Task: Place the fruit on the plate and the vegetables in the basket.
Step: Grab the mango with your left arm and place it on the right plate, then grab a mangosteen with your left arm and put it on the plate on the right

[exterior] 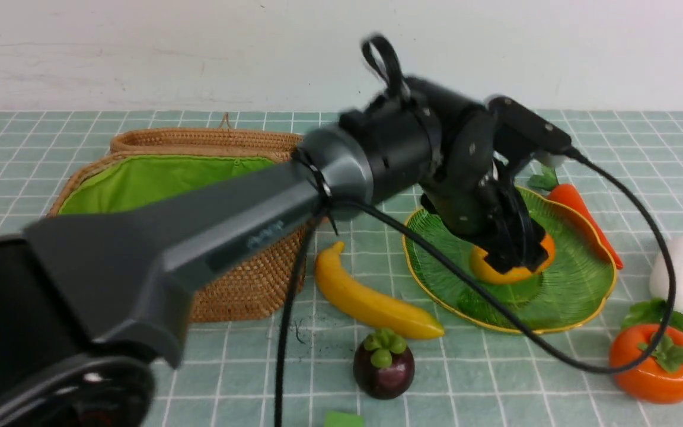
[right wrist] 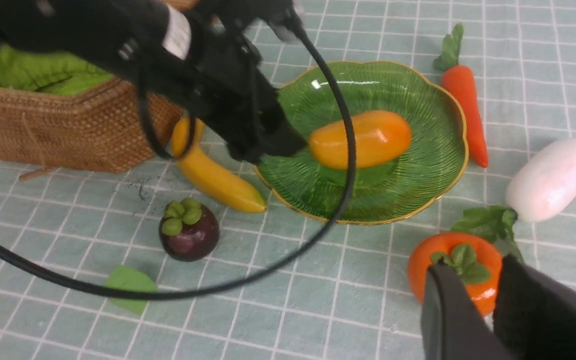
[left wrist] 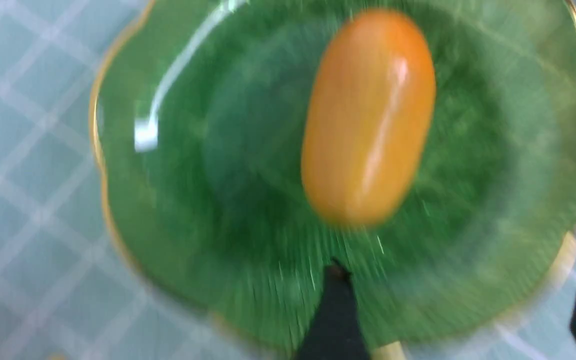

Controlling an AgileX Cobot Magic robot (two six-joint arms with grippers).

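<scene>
Mango [right wrist: 378, 137] is on the plate [right wrist: 418, 185] and my left gripper [exterior: 513, 260] hangs open over it. Banana [exterior: 371, 302], mangosteen [exterior: 384, 367], persimmon [exterior: 656, 367], carrot [exterior: 584, 216] and radish [exterior: 682, 270] all wait on the counter [exterior: 495, 379].

No legible text, brand, number or sign is present in any view.

Marks that cannot be read:
- Front view: a faint, tone-on-tone marking [exterior: 264, 235] stands on the grey link of the left arm [exterior: 158, 249], where the link crosses in front of the basket [exterior: 246, 290]. It sits at about 3 o'clock from the basket's centre. The characters are too blurred to make out.
- Right wrist view: a small white label [right wrist: 178, 31] is wrapped around the same arm near the wrist joint. Any print on it cannot be resolved.
</scene>
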